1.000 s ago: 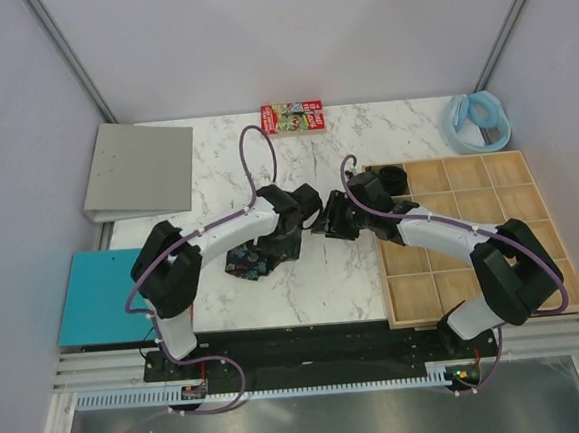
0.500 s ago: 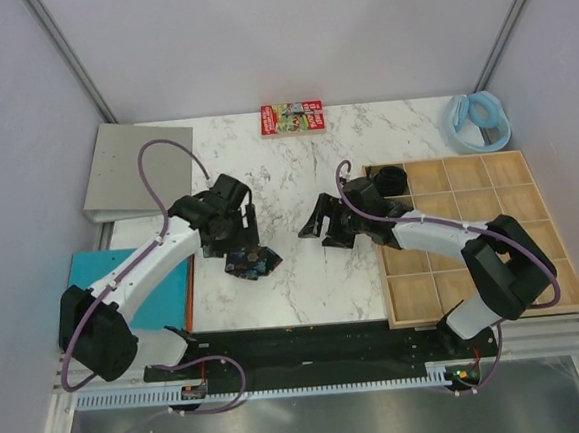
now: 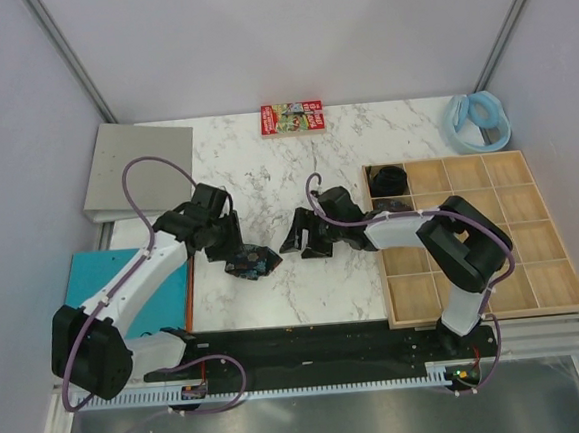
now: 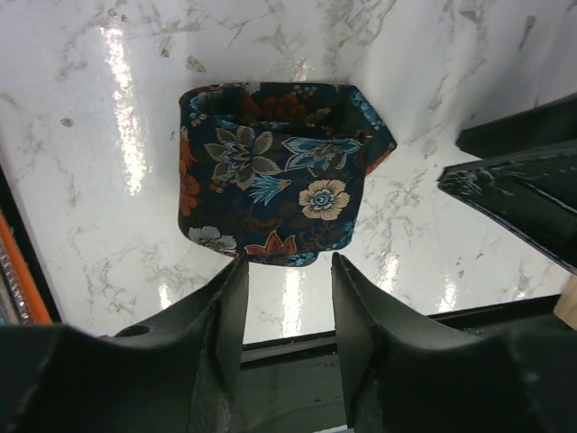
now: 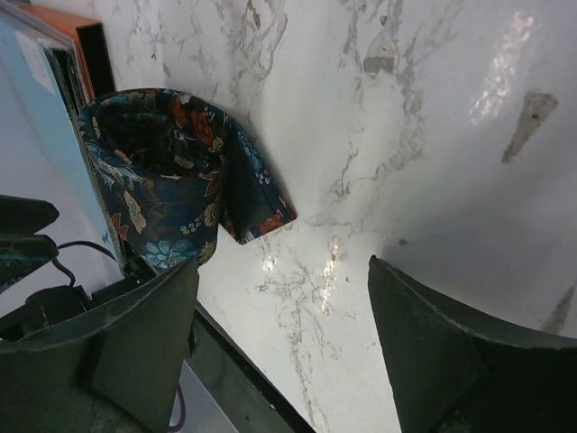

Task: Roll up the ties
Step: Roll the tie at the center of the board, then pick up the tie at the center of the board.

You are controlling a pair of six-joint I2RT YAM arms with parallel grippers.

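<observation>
Okay, your left gripper (image 4: 288, 271) is at a narrow gap with nothing between its fingers. The coiled tie (image 4: 275, 171) sits on the bench (image 4: 90, 135) just past the fingertips. Your right gripper (image 5: 284, 271) is wide and empty, with that tie ahead and clear of it. A second coiled tie (image 3: 389, 181) lies in the tray (image 3: 467, 174) corner compartment behind the right gripper.

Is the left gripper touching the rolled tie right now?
Cannot tell. In the left wrist view the left gripper overlaps the tie at its near edge; neither gap nor contact shows plainly.
</observation>
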